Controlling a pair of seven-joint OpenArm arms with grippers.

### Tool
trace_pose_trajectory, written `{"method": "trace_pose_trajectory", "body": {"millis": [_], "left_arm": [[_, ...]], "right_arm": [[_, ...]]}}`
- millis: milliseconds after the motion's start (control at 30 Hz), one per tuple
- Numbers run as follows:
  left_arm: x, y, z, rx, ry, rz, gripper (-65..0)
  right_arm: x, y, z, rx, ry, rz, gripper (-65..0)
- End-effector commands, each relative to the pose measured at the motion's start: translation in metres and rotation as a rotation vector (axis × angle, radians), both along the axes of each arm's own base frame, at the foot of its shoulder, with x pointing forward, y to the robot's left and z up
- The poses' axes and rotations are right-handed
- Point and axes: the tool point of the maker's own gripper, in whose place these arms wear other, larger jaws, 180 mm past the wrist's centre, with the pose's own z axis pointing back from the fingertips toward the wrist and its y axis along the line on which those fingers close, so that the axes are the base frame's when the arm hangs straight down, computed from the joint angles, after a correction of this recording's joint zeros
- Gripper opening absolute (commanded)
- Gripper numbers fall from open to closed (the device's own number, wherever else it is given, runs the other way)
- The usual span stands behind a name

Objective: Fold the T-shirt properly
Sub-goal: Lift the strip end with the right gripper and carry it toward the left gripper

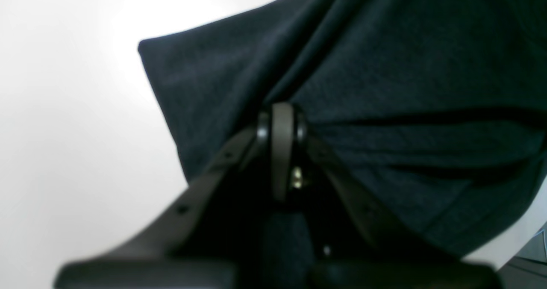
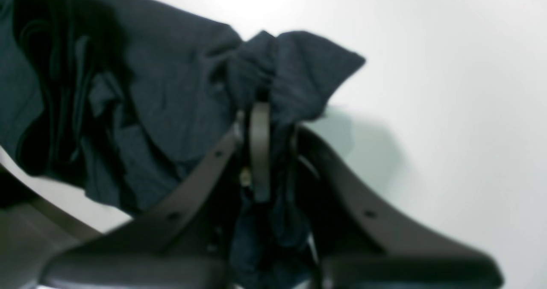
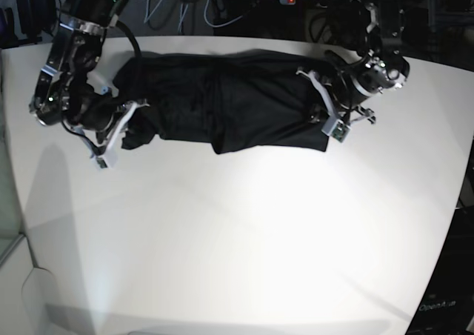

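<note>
I have the shirt (image 3: 222, 113) stretched lengthwise across the far half of the tabletop (image 3: 244, 239), a dark band running between my two arms. My left gripper (image 1: 280, 122) has its jaws closed flat on the cloth near one end; in its wrist view the fabric fans away from the pinch in taut ridges, and a squared corner of the shirt stands out against the white. My right gripper (image 2: 260, 109) is clamped on a bunched tuft at the other end, with cloth gathered between the jaws and more spilling down behind them. In the base view that end looks crumpled beside the gripper, while the middle lies fairly smooth with a crease partway along.

I judge this two-ended hold is meant to keep the shirt tensioned so it can be lifted or carried over as one piece for a fold, rather than dragged from one side. The bunched right grip worries me a little: I cannot tell how many layers it has, and an uneven pinch could skew the fold line.

The tabletop is plain white, glossy, with a bright glare patch near its centre. Beyond the far edge I see tangled cables (image 3: 167, 9) and dark equipment.
</note>
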Motion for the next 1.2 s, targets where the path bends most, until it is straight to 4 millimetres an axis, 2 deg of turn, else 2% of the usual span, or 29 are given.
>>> {"method": "trace_pose_trajectory", "body": {"millis": [0, 233, 433, 600, 733, 933, 1033, 1100, 1167], "left_arm": [[0.001, 0.009, -0.001, 0.044, 0.012, 0.009, -65.0], [0.001, 0.008, -0.002, 0.043, 0.013, 0.009, -65.0], [0.001, 0.007, -0.001, 0.041, 0.013, 0.008, -65.0], [0.002, 0.008, 0.001, 0.039, 0.006, 0.011, -65.0], [0.008, 0.008, 0.016, 0.048, -0.039, 0.005, -65.0], [0.019, 0.003, 0.044, 0.057, -0.124, -0.007, -65.0], [0.022, 0.001, 0.059, 0.068, -0.163, -0.015, -65.0], [0.021, 0.005, 0.064, 0.104, -0.15, -0.017, -65.0], [0.02, 0.022, 0.064, 0.152, -0.123, 0.017, -65.0]], "right_arm": [[0.009, -0.001, 0.01, -0.01, -0.04, 0.016, -63.1], [0.013, 0.015, 0.014, -0.071, -0.048, 0.158, -63.0], [0.019, 0.043, 0.039, -0.1, -0.138, 0.26, -62.9], [0.022, 0.07, 0.053, -0.033, -0.17, 0.231, -62.9], [0.025, 0.087, 0.057, 0.008, -0.181, 0.236, -62.9], [0.021, 0.128, 0.063, 0.071, -0.193, 0.301, -63.1], [0.021, 0.141, 0.067, 0.103, -0.201, 0.308, -63.1], [0.021, 0.144, 0.068, 0.11, -0.203, 0.308, -63.1], [0.021, 0.144, 0.068, 0.11, -0.203, 0.308, -63.1]]}}
